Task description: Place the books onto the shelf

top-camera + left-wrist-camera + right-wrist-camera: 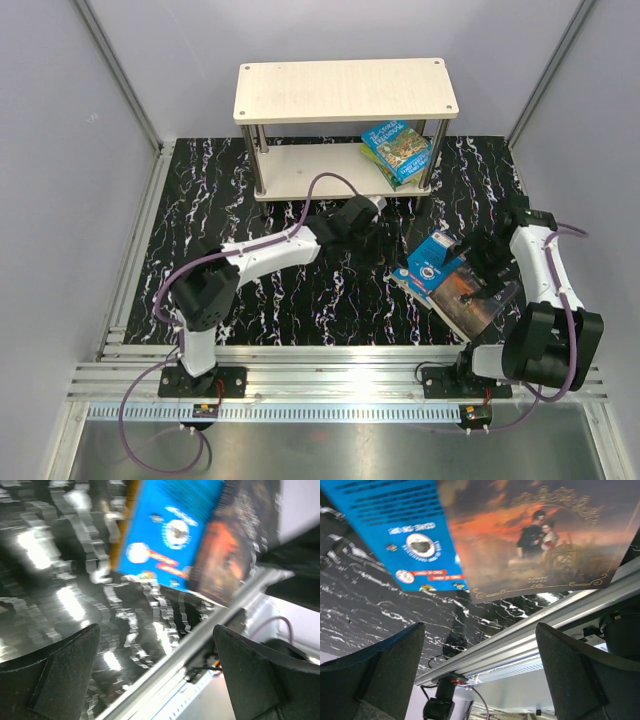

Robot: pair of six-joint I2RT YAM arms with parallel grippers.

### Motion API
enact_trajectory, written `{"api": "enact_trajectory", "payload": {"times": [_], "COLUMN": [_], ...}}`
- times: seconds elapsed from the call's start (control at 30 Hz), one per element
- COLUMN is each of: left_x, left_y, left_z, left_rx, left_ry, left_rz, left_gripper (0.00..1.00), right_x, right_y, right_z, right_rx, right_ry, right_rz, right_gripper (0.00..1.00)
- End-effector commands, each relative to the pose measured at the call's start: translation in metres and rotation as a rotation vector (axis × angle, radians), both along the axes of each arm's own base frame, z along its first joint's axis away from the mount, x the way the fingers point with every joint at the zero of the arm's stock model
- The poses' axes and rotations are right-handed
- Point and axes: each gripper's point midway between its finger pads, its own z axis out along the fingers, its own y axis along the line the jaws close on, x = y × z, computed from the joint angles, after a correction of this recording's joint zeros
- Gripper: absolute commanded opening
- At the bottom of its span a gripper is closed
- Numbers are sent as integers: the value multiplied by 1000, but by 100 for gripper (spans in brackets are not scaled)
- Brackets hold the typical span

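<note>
The shelf [345,90] stands at the back of the table. Two green and blue cartoon books [397,152] lie stacked on the right of its lower board. A blue book with a white emblem [437,262] and a dark-covered book [470,295] lie overlapping on the black marbled table at the front right. My left gripper [388,236] hovers open just left of them, empty. In the left wrist view the blue book [170,530] and dark book [235,545] lie beyond the gripper [157,675]. My right gripper [480,675] is open and empty above the dark book [535,535] and blue book [395,525].
An aluminium rail [330,365] runs along the table's near edge, past both arm bases. White walls close in the left, right and back. The left arm's purple cable [325,185] loops in front of the shelf's lower board.
</note>
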Motion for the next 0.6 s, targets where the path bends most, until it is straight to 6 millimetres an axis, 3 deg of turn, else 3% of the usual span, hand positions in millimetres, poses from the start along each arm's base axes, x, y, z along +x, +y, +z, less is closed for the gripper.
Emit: {"api": "enact_trajectory", "payload": {"times": [0.0,0.07,0.17,0.3,0.33,0.5,0.53,0.57], "left_x": [-5,-11,-28,-51,-61,-86,-88,-97], "left_y": [-16,-12,9,49,68,119,128,139], "left_z": [32,37,33,32,28,24,23,9], "left_rx": [-87,-95,-79,-34,-17,-40,-41,-29], "left_ry": [-1,-9,7,-12,-18,-13,-21,18], "left_rz": [-32,-12,15,60,86,220,254,278], "left_gripper": [99,99,99,99,99,99,99,99], "right_x": [3,9,17,26,25,2,-3,-5], "right_y": [-11,-10,-10,-16,-16,3,8,12], "right_z": [-16,-25,-42,-64,-69,-103,-107,-109], "right_rx": [-12,0,13,-10,-8,54,52,52], "right_ry": [16,28,23,40,57,179,197,206], "right_rz": [-69,-83,-100,-63,-54,-4,18,35], "right_gripper": [100,100,100,100,100,97,91,84]}}
